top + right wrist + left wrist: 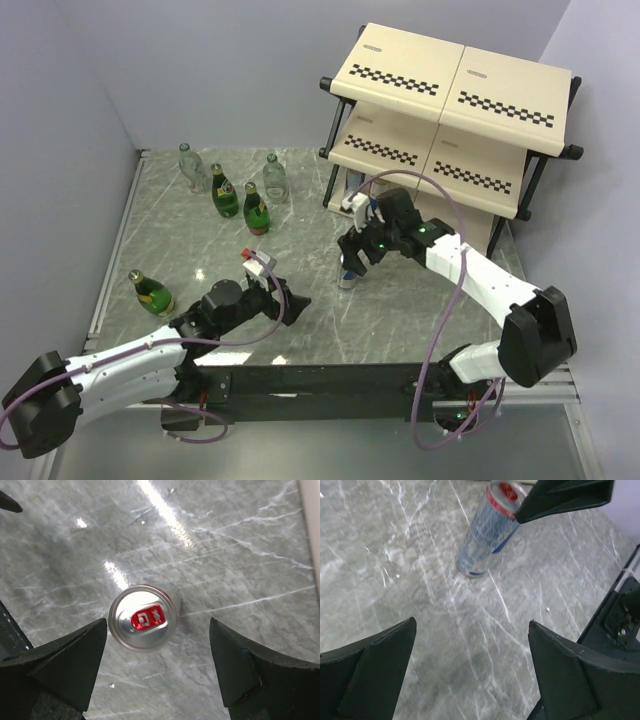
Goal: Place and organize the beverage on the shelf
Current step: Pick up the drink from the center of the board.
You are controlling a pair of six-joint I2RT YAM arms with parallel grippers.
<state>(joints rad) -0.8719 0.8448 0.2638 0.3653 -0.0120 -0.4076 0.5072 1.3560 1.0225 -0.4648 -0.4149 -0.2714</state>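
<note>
Slim silver-and-blue can, stood upright mid-frame on grey marbled desk, is flanked untouched by the wide-spread right claw; left claw likewise wide.

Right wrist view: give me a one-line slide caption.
Right jaws open above an upright silver can, red tab up, on the grey marble table.

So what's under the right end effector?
A silver can with a red tab, upright on the table, between the open fingers of the right end effector. The can covers whatever's beneath it.
</note>
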